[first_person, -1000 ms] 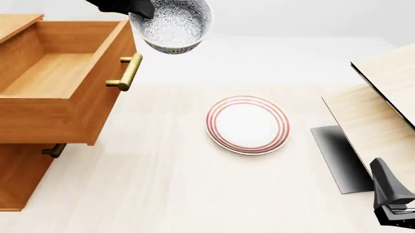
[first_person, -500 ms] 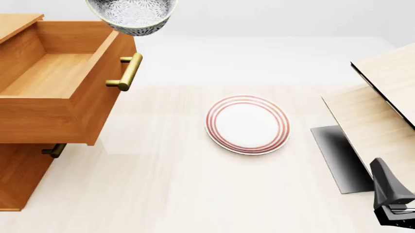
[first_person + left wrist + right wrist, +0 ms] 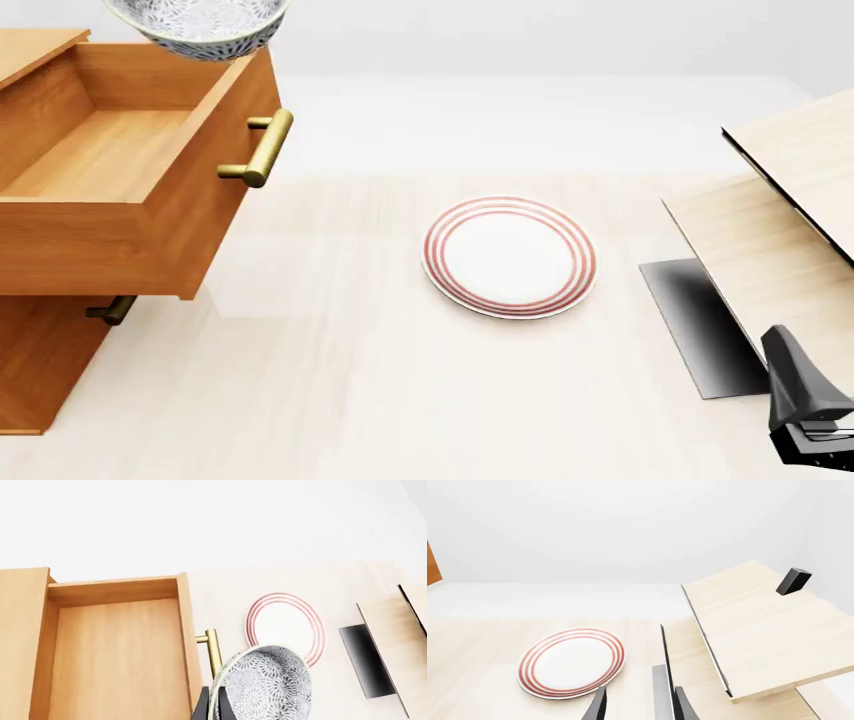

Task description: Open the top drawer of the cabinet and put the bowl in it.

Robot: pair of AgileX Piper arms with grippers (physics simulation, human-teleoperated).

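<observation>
Above the open top drawer, the left tool's clamped bowl has shifted leftward.

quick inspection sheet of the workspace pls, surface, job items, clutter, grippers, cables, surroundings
surface: pale wood table, plate in the middle.
job's things: top drawer of the cabinet pulled open, nothing inside; bowl held in the air above its front corner.
clutter: red-ringed plate; pale wood structure at right.
grippers: left gripper shut on the bowl's rim; right gripper low at the table's near right, holding nothing, jaws slightly apart.
cables: nothing seen.
surroundings: plain white backdrop.
</observation>
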